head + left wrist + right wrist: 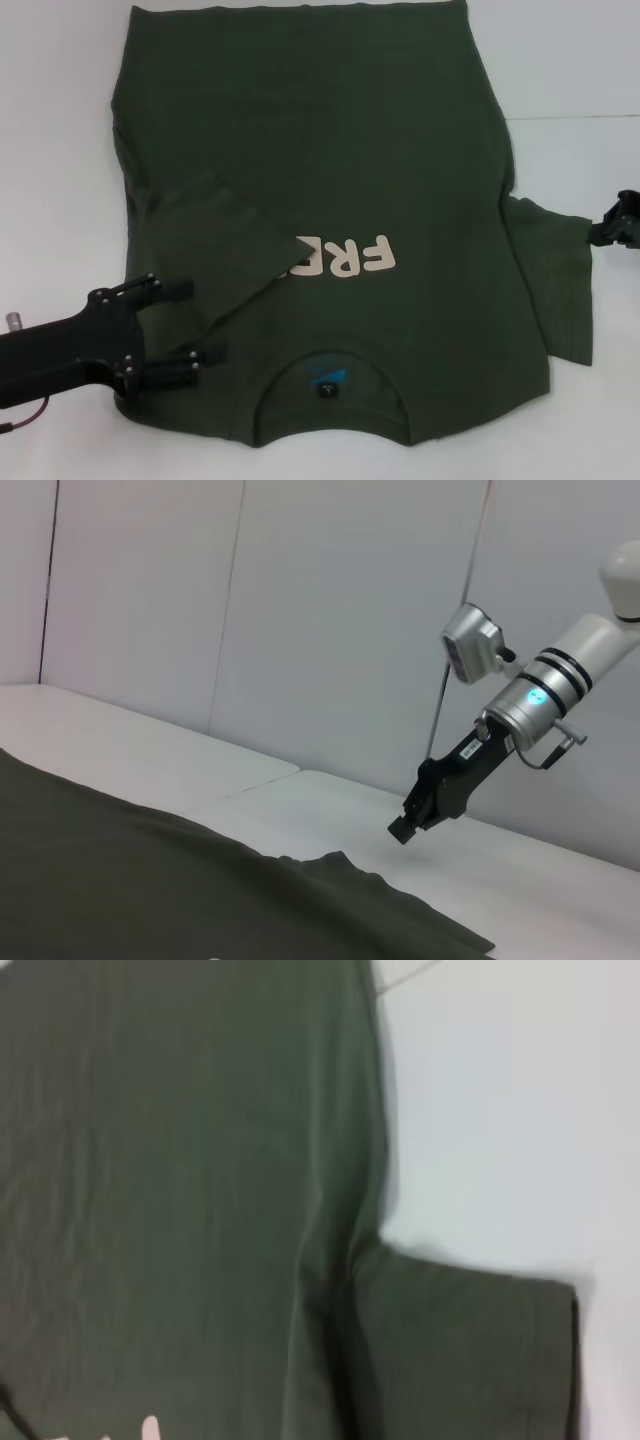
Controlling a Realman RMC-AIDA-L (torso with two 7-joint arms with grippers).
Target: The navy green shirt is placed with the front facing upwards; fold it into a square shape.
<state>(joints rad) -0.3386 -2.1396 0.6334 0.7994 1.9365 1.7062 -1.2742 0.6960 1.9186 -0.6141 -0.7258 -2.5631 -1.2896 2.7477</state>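
Note:
The navy green shirt point(330, 150) lies flat on the white table, front up, with its collar and blue label point(327, 380) toward me. Its left sleeve point(225, 240) is folded inward over the chest and covers part of the off-white print point(350, 260). My left gripper point(185, 330) is open over the shirt's left shoulder, with nothing between its fingers. The right sleeve point(555, 280) point(470, 1350) lies spread out flat. My right gripper point(618, 222) point(415, 815) hovers just beyond that sleeve's outer edge. The left wrist view shows the shirt point(100, 860) from low across the table.
The white table point(580, 60) extends beyond the shirt on the left, right and far sides. A seam point(575, 117) runs across its top at the right. Pale wall panels point(300, 600) stand behind the table.

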